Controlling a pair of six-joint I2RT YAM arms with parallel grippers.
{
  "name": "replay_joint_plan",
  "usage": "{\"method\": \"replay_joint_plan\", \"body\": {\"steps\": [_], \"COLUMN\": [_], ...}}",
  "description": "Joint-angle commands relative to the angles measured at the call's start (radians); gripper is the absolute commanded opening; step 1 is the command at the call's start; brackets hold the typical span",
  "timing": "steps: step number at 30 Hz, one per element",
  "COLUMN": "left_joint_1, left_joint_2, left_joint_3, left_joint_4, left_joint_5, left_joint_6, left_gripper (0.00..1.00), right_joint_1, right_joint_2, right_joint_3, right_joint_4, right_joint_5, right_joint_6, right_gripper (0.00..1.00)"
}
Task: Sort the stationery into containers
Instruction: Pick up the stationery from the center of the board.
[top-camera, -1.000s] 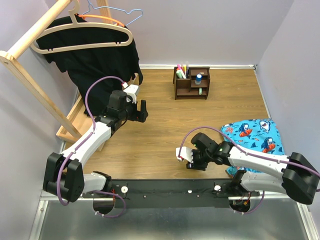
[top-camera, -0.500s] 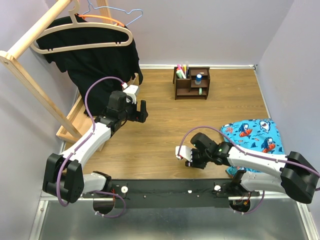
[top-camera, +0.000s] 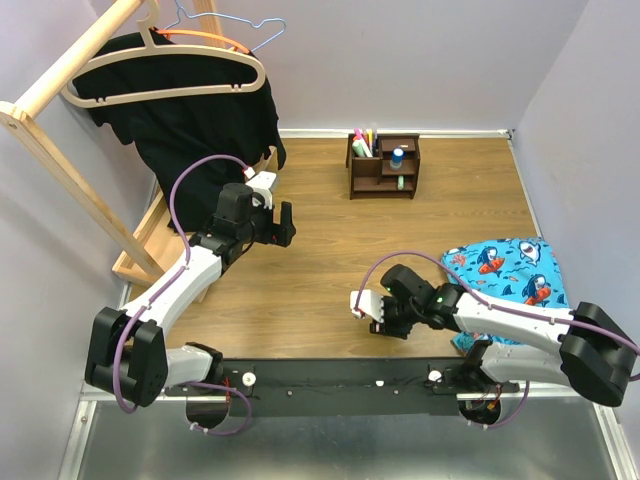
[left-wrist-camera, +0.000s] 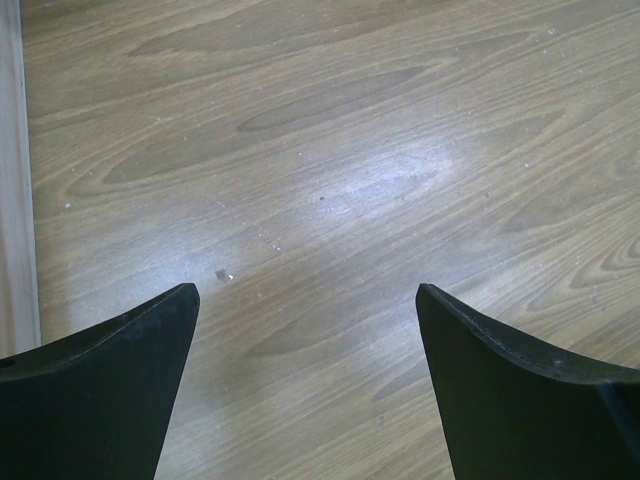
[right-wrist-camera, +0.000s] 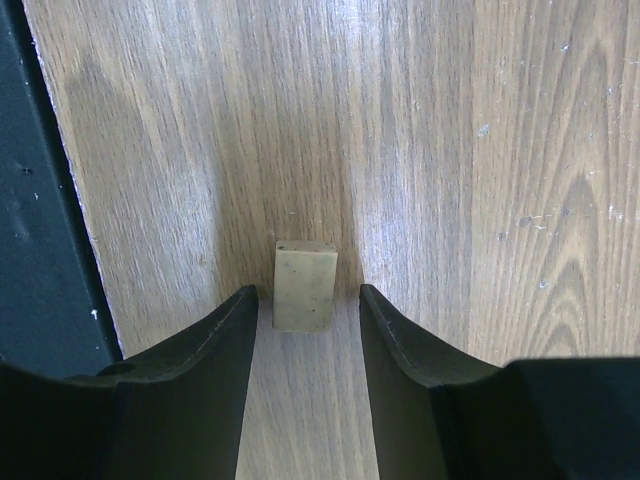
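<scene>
A small pale yellowish eraser block (right-wrist-camera: 305, 285) lies flat on the wooden table. My right gripper (right-wrist-camera: 307, 292) is open and low over it, one finger on each side, with a narrow gap on both sides. In the top view the right gripper (top-camera: 384, 316) sits near the front edge and hides the eraser. The dark brown organizer (top-camera: 383, 166) stands at the back centre. It holds upright pens and highlighters (top-camera: 362, 141), a blue-capped tube (top-camera: 397, 157) and a small green item (top-camera: 401, 182). My left gripper (top-camera: 279, 224) is open and empty over bare wood (left-wrist-camera: 307, 290).
A blue fish-print cloth (top-camera: 505, 268) lies at the right edge. A light wooden clothes rack (top-camera: 60, 150) with a black garment (top-camera: 200, 125) on hangers stands at the back left. A black rail (top-camera: 330, 372) runs along the front, close to the right gripper.
My right gripper has edged slightly toward the back left. The left arm has barely moved.
</scene>
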Motion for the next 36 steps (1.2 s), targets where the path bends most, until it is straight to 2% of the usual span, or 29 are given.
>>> {"method": "replay_joint_plan", "body": {"steps": [1,9,18,23,27,31,32,34,36], "left_joint_1": [-0.002,-0.002,-0.002,-0.002,-0.002,-0.002,-0.002,-0.002,0.001], "left_joint_2": [-0.012,-0.008,0.004,0.009,0.012,0.020,0.023,0.027,0.035], "left_joint_3": [-0.002,0.004,0.012,0.015,0.018,0.024,0.024,0.027,0.032], "left_joint_4": [0.024,0.017,0.021,0.017,0.017,0.017,0.017,0.017,0.015], "left_joint_5": [0.009,0.007,0.007,0.007,0.009,0.004,0.004,0.001,0.000], "left_joint_6": [-0.012,-0.009,-0.011,-0.011,-0.009,-0.002,0.000,0.004,0.006], "left_gripper": [0.99,0.99,0.99,0.99,0.99,0.99,0.99,0.99,0.99], "right_joint_1": [-0.010,-0.021,-0.027,-0.036,-0.050,-0.065,-0.069,-0.075,-0.076], "right_joint_2": [0.030,0.024,0.025,0.025,0.033,0.030,0.028,0.022,0.010], "right_joint_3": [-0.026,-0.023,-0.018,-0.024,-0.019,-0.016,-0.016,-0.013,-0.006], "right_joint_4": [-0.036,-0.064,-0.088,-0.097,-0.102,-0.105,-0.108,-0.108,-0.113], "right_joint_5": [0.004,-0.007,-0.009,-0.004,-0.015,-0.027,-0.033,-0.033,-0.036], "right_joint_6": [-0.015,-0.033,-0.050,-0.060,-0.063,-0.069,-0.072,-0.072,-0.067], "right_gripper": [0.52,0.52,0.47,0.51,0.49,0.42,0.36,0.31,0.18]}}
